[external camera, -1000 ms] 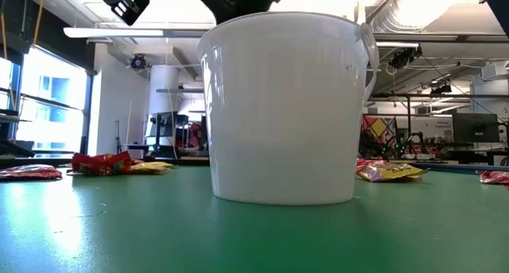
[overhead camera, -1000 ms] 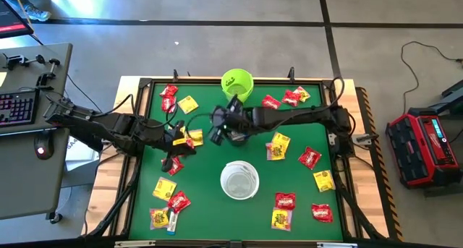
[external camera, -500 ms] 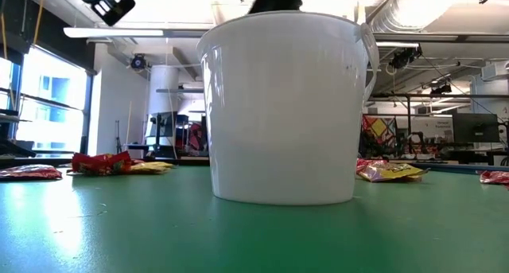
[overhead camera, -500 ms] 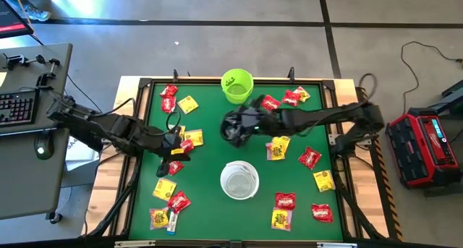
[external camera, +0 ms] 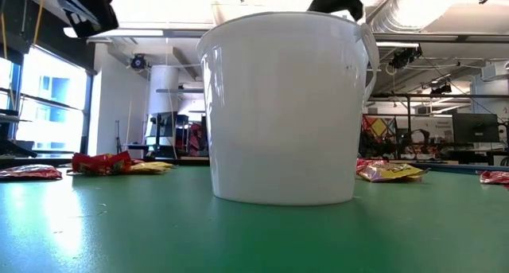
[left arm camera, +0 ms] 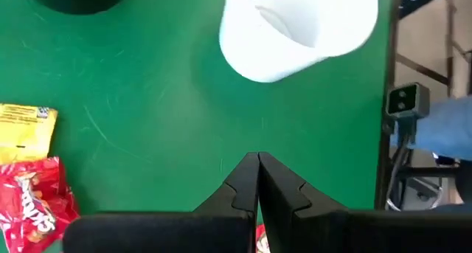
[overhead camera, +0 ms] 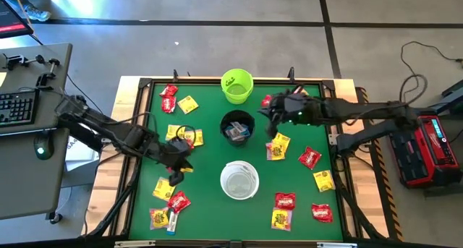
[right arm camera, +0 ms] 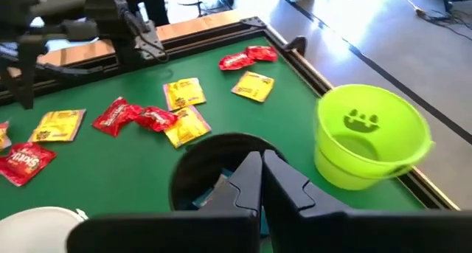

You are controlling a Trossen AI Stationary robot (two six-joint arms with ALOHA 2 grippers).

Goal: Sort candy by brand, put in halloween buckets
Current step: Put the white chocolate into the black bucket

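Black bucket (right arm camera: 214, 168) sits just beyond the right fingers (right arm camera: 258, 181) (pressed together, empty).

My right tool (overhead camera: 273, 116), fingers pressed together, has pulled back from over the black bucket (overhead camera: 237, 126) toward the right side of the counter, so the bucket's mouth is uncovered and blue-and-white candy (overhead camera: 234, 132) shows inside it. My left tool (overhead camera: 176, 177), also closed, has shifted nearer the front edge, away from the yellow packets (overhead camera: 194, 137) it hung over. In the low view both arms have slid outward from above the white bucket (external camera: 284, 106).
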